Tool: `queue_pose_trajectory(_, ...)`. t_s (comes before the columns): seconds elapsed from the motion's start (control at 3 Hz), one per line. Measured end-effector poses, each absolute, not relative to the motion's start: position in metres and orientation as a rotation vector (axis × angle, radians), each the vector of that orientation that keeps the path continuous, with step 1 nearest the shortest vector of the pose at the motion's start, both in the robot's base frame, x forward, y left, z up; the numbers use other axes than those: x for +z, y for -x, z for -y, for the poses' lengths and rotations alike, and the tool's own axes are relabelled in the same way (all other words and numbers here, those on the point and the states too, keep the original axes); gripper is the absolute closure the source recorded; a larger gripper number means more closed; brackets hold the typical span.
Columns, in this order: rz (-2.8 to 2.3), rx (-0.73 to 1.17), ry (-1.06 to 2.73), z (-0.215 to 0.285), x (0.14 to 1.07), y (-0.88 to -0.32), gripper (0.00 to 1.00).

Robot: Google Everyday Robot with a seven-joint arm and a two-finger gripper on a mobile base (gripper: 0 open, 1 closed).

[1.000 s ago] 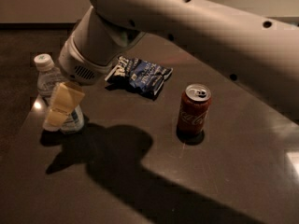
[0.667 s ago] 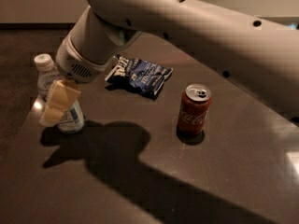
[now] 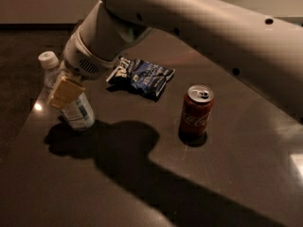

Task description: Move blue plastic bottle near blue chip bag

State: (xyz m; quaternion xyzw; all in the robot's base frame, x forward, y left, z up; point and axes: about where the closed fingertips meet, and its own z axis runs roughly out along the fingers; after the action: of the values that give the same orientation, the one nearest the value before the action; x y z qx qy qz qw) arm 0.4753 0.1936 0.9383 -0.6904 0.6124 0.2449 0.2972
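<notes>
Honestly, I cannot tell whether my jaws are clamped: my gripper (image 3: 65, 91) sits against the middle of the blue plastic bottle (image 3: 78, 113), which stands slightly tilted near the table's (image 3: 246, 174) left edge. The blue chip bag (image 3: 142, 77) lies near, to its right; 1 red soda can (image 3: 195, 111) stands farther right.

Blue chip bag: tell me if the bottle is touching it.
No, the blue plastic bottle stands apart from the blue chip bag, left of it, with the gripper at the bottle's side.
</notes>
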Motion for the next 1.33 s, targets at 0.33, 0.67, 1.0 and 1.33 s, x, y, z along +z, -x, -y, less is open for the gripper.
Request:
queue_pose_trajectory(0.33, -1.639, 0.62, 1.804, -0.175, 0.95, -0.481, 0.84)
queue_pose_trajectory(0.67, -1.676, 0.568, 1.716, -0.142, 0.969, -0.501, 1.0)
queue_pose_trajectory(1.0, -1.709, 0.543, 1.654, -0.122, 0.977, -0.52, 1.0)
queue_pose_trajectory(1.33, -1.753, 0.562, 1.602, -0.107, 0.971, -0.538, 1.0)
